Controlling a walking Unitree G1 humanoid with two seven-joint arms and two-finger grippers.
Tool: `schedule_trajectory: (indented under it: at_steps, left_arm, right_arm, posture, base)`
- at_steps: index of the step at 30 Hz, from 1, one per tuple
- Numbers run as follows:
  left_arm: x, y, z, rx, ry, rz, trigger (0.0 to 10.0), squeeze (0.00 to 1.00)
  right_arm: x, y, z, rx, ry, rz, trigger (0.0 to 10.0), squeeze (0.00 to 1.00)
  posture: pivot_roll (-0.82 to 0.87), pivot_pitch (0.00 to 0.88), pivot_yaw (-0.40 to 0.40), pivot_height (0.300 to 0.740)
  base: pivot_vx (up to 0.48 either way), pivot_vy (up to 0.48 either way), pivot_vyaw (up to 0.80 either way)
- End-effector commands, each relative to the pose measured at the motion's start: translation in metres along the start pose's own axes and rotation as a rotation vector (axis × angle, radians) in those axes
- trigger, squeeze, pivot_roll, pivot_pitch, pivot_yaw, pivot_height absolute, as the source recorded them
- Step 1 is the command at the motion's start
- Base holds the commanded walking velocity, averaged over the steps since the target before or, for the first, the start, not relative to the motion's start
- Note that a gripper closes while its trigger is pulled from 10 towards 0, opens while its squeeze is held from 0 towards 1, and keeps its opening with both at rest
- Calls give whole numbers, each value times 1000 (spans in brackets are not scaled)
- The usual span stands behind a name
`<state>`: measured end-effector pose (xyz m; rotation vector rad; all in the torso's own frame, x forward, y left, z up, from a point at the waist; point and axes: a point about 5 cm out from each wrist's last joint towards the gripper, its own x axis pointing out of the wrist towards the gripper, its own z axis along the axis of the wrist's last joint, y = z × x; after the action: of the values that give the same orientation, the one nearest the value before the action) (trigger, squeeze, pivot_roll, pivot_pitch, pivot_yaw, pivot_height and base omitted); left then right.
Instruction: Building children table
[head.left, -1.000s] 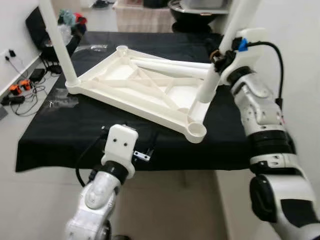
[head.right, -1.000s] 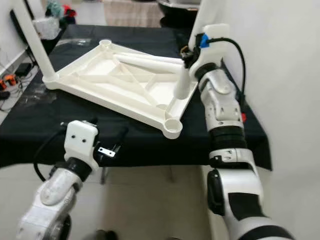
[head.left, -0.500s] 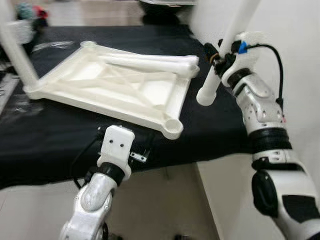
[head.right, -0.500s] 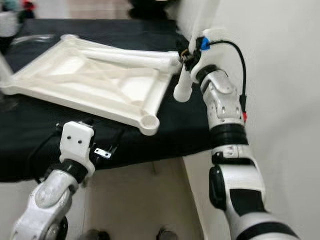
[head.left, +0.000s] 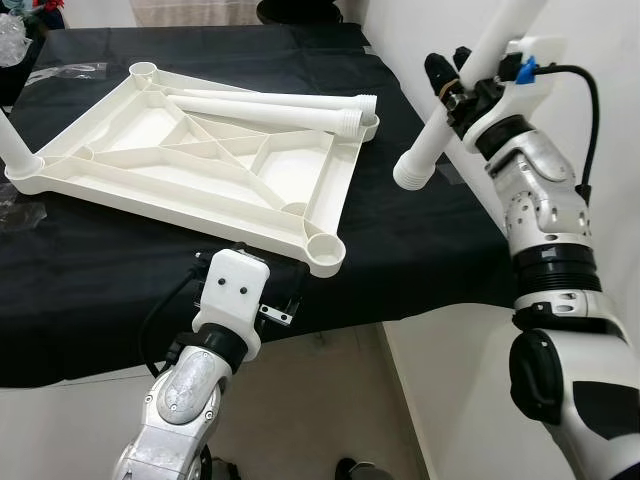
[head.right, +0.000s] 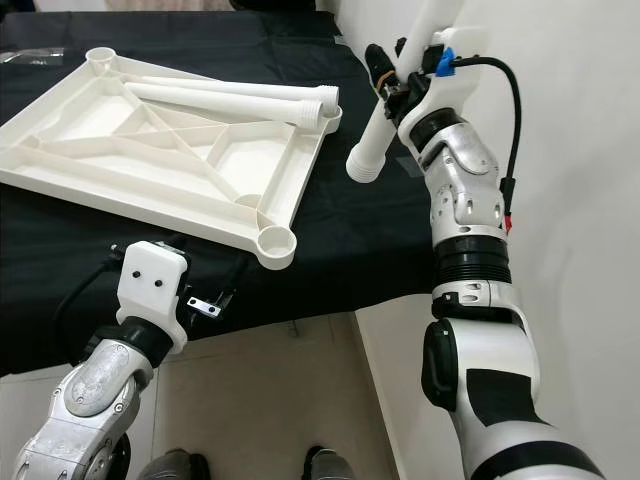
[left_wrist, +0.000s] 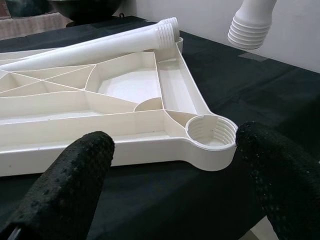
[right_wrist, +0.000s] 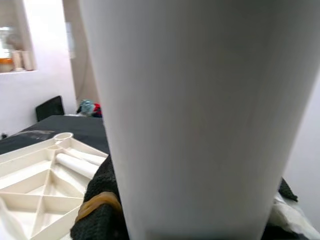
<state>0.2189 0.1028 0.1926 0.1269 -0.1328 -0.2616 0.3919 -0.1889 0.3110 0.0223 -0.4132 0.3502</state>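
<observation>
One tabletop (head.left: 190, 175), four table legs (head.left: 270, 105), two grippers (left_wrist: 165, 165).

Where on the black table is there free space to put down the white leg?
Bare black cloth lies between the white upturned tabletop and the table's right edge, below the held white leg in the right gripper. The tabletop, with two loose legs, crowds the middle.

The room is bright with even, soft light. The white tabletop frame (head.left: 190, 165) shows mild glare against the black desk (head.left: 420, 235), with faint shadows. Head views are sharp. The close leg (right_wrist: 200, 110) looks blurred, as do the fingertips (left_wrist: 75, 185).
</observation>
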Motion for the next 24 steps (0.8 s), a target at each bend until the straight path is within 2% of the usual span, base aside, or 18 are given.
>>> schedule_trajectory:
  at_steps: [1, 4, 6, 8, 9, 11, 14, 16, 18, 21, 24]
  left_arm:
    - [-1, -1, 0, 4, 7, -14, 10000, 0]
    - [-2, 1, 0, 1, 6, -21, 10000, 0]
    - [-2, 1, 0, 1, 6, -21, 10000, 0]
    - [-5, 0, -2, -4, 18, -22, 10000, 0]
    - [-5, 0, -2, -4, 18, -22, 10000, 0]
    - [-6, -1, -3, -5, 22, -24, 10000, 0]
    - [-5, -1, -3, -5, 19, -24, 10000, 0]
    - [-3, -1, -1, -3, 11, -22, 10000, 0]
    - [-3, -1, -1, -3, 11, -22, 10000, 0]
    - [-1, 1, 0, -1, 4, -21, 10000, 0]
    - [-1, 0, 0, -2, 4, -28, 10000, 0]
  right_arm:
    - [5, 6, 6, -22, -20, 44, 10000, 0]
    - [7, 21, 5, 25, 28, 254, 10000, 0]
    - [7, 21, 5, 25, 28, 254, 10000, 0]
    - [3, 28, 7, 55, 39, 377, 10000, 0]
    - [3, 28, 7, 55, 39, 377, 10000, 0]
    - [-1, 34, 10, 56, 28, 466, 10000, 0]
    - [-2, 36, 13, 59, 22, 500, 10000, 0]
    - [-4, 41, 19, 83, 11, 580, 10000, 0]
    - [-4, 41, 19, 83, 11, 580, 10000, 0]
    - [-11, 44, 20, 99, 42, 711, 10000, 0]
    - [-12, 45, 19, 100, 61, 743, 10000, 0]
  posture:
    - [18, 142, -76, 740]
    - [17, 153, -82, 740]
    - [17, 153, -82, 740]
    - [14, 158, -82, 740]
    - [14, 158, -82, 740]
    - [13, 156, -82, 740]
    - [13, 155, -82, 740]
    - [18, 161, -82, 740]
    - [18, 161, -82, 740]
    - [13, 152, -83, 740]
    - [6, 160, -81, 740]
  base:
    - [0, 0, 0]
    - [0, 0, 0]
    - [0, 0, 0]
    - [0, 0, 0]
    - [0, 0, 0]
    - [0, 0, 0]
    - [0, 0, 0]
    - [0, 0, 0]
    - [0, 0, 0]
    - [0, 0, 0]
    - [0, 0, 0]
